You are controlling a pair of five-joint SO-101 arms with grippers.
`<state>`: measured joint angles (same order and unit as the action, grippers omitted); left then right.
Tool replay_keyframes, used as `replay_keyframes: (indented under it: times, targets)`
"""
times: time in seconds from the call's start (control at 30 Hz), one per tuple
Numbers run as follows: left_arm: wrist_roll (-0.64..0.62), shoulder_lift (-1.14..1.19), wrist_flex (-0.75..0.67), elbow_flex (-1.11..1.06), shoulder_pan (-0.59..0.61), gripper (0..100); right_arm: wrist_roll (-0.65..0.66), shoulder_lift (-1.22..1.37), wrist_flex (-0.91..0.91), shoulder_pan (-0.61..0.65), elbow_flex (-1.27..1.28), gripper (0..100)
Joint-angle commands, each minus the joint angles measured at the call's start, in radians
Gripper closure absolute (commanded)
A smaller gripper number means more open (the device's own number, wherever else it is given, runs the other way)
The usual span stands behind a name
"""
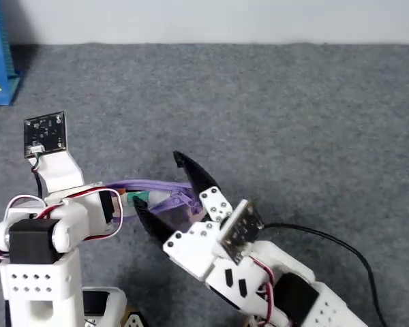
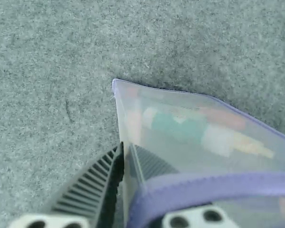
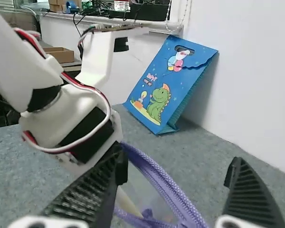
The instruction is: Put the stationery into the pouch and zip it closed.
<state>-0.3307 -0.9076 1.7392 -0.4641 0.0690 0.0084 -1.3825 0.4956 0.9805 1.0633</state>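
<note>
The left hand [image 2: 125, 161] pinches the pouch [image 2: 218, 161] by a corner, stationery [image 2: 180, 127] inside. The right hand [image 3: 178, 166] is spread astride the purple zip [image 3: 156, 183]. Beyond it stands a blue bag [image 3: 173, 85], its print too small to read.

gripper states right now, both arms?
Left gripper: shut on the pouch corner.
Right gripper: open, straddling the pouch's zipper edge.
</note>
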Motion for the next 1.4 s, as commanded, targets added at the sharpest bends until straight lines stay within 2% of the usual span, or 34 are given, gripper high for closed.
replay_keyframes:
  times: [0.0,0.27,0.43,0.53,0.73,0.97,1.03,1.2,1.37]
  targets:
    - [0.011,0.003,0.014,0.005,-0.006,99,0.012,-0.088,0.077,-0.002,-0.071,68.1]
    - [0.011,0.003,0.014,0.004,-0.005,99,-0.095,-0.263,0.400,-0.183,-0.068,68.2]
    - [0.011,0.003,0.014,0.002,-0.005,99,-0.153,-0.306,0.526,-0.205,-0.060,68.2]
    - [0.009,0.002,0.014,0.002,-0.005,99,-0.181,-0.298,0.516,-0.206,0.009,68.2]
    - [0.009,0.002,0.014,0.002,-0.003,99,-0.181,-0.294,0.363,-0.202,0.176,68.9]
    - [0.009,0.002,0.014,0.002,0.000,99,-0.176,-0.303,0.311,-0.205,0.215,91.5]
    - [0.009,0.002,0.014,0.002,-0.003,99,-0.175,-0.303,0.317,-0.205,0.212,94.4]
    - [0.009,0.002,0.014,0.002,-0.005,99,-0.173,-0.303,0.360,-0.205,0.212,91.8]
    - [0.009,0.002,0.014,0.002,-0.005,99,-0.173,-0.303,0.450,-0.205,0.207,83.5]
